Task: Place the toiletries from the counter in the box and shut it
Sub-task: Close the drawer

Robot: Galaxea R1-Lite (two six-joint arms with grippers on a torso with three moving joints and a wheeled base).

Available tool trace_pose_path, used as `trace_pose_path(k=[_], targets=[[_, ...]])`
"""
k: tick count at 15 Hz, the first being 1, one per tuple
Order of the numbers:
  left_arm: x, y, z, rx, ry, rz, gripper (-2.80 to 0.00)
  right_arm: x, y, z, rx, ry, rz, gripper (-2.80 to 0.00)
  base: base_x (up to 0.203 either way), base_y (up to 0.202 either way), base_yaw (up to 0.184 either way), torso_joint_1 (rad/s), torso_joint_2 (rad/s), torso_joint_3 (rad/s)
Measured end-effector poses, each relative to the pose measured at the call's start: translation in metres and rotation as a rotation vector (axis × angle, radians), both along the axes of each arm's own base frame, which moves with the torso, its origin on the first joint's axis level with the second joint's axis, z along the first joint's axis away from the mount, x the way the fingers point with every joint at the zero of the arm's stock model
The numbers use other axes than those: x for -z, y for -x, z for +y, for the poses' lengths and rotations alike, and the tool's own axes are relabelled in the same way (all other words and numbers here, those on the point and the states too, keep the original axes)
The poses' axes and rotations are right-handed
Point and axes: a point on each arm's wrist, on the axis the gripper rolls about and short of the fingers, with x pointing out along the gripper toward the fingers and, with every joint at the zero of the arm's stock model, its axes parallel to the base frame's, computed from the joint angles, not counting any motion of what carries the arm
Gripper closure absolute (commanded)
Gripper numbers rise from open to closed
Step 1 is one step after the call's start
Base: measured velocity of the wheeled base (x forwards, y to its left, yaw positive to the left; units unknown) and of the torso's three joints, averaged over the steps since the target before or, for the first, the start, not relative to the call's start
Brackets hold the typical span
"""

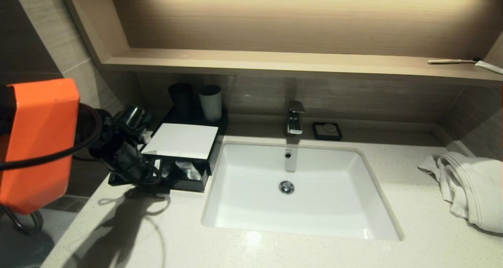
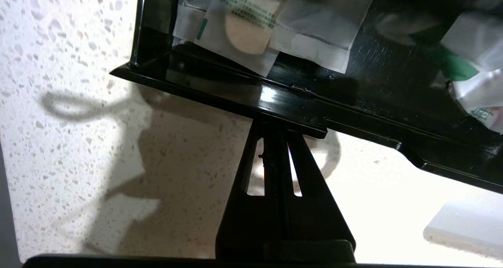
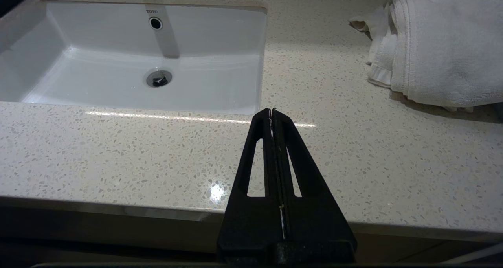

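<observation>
- Speckled pale stone makes up the counter, with a white rectangular sink sunk into it and a chrome tap behind the basin.
- At the counter's left end sits the box, a low black drawer unit with a flat white top panel; its drawer stands pulled out toward the front edge.
- Inside the open drawer lie the toiletries, translucent white wrapped packets with green print; in the left wrist view several overlap at one end and another crumpled one with a green band lies at the other end.
- One flat packet shows a round beige shape through its wrapper.
- The left tool is closed with nothing between its fingers, and its tip is pressed against the drawer's glossy black front lip.
- The right tool is also closed and empty, hanging over the front edge of the counter, near the sink's right corner.
- Behind the box stand a black cup and a white cup.
- A small black soap dish sits right of the tap.
- A bunched white towel lies at the counter's right end.
- On the wooden shelf above rests a beige toothbrush.
</observation>
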Motion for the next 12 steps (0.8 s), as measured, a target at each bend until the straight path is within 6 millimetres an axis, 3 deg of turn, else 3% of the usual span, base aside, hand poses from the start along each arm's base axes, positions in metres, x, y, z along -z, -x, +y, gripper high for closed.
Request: trace_pose_path(k=[12], targets=[[-0.003, -0.024, -0.003, -0.046, 0.031, -0.048, 0.00, 0.000, 0.000, 0.000, 0.001, 0.000, 0.000, 0.00, 0.000, 0.000, 0.000, 0.000, 0.00, 0.000]])
